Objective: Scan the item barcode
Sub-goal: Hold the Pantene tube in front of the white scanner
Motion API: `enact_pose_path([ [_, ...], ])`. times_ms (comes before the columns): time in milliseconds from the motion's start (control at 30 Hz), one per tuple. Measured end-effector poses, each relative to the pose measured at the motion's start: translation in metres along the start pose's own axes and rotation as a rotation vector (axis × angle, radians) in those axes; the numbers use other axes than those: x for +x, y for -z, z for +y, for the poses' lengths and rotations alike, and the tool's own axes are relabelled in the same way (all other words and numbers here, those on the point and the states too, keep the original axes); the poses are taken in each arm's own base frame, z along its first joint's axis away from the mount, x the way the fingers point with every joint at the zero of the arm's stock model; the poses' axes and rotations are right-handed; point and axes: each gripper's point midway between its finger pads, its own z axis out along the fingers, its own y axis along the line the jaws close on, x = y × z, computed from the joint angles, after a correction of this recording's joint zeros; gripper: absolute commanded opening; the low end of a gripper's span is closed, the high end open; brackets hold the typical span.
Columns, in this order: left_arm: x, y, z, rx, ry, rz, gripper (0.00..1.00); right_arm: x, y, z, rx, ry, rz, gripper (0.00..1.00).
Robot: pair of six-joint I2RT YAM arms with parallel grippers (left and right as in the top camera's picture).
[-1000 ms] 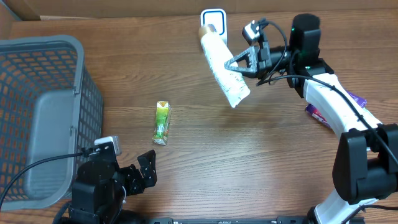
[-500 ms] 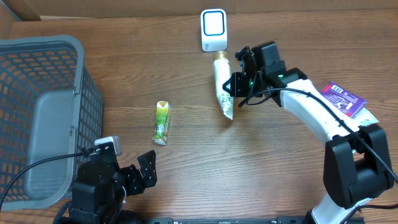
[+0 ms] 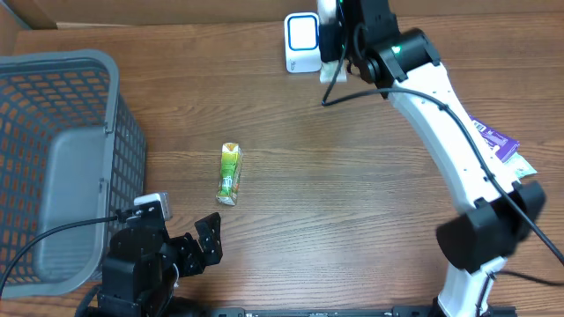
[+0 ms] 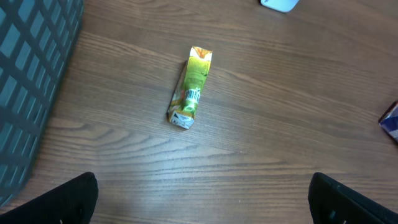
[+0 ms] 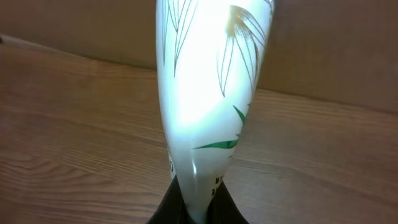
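**While the tube hangs beside the scanner, the scan looks under way but unconfirmed**

At the counter's point(image 3: 352, 194) left edge stands a grey basket point(image 3: 62, 60). Near the front edge the left gripper point(image 3: 208, 239) waits with its jaws spread wide, holding nothing. A small green carton point(image 3: 229, 173) lies flat left of the counter's middle, untouched.

At the far edge sits the white scanner point(image 3: 301, 41). Just to its right the right gripper point(image 5: 196, 211) is clamped tight on the flat crimped end of a tube point(image 5: 205, 93), held up off the wood. So picking up and bringing over look done. What is left, as I judge it, is turning the barcode to the scanner and getting a read.

The tube is glossy white, widening away from the gripper, with green and gold leaf drawings and small print near the crimp. No barcode shows.

Purple packets point(image 3: 493, 141) lie at the right edge.
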Motion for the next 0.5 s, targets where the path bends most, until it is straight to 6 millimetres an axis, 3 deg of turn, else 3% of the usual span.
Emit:
enact_pose_path([
  [67,0.0,0.0,0.0,0.0,0.0,0.001,1.0,-0.002,-0.02,0.001,0.008,0.03,-0.006,0.03],
  [133,0.0,0.0,0.0,0.0,0.0,0.001,1.0,0.026,-0.067,0.003,0.034,0.087,0.061,0.03],
  [233,0.0,0.0,0.0,0.0,-0.001,0.001,1.0,0.067,-0.11,0.004,0.075,0.154,0.152,0.03],
  [367,0.0,0.0,0.0,-0.001,0.0,0.001,0.99,0.103,-0.14,0.011,0.087,0.225,0.22,0.03],
  [500,0.0,0.0,0.0,0.0,0.0,0.001,1.0,0.106,-0.153,0.016,0.096,0.26,0.201,0.03],
])
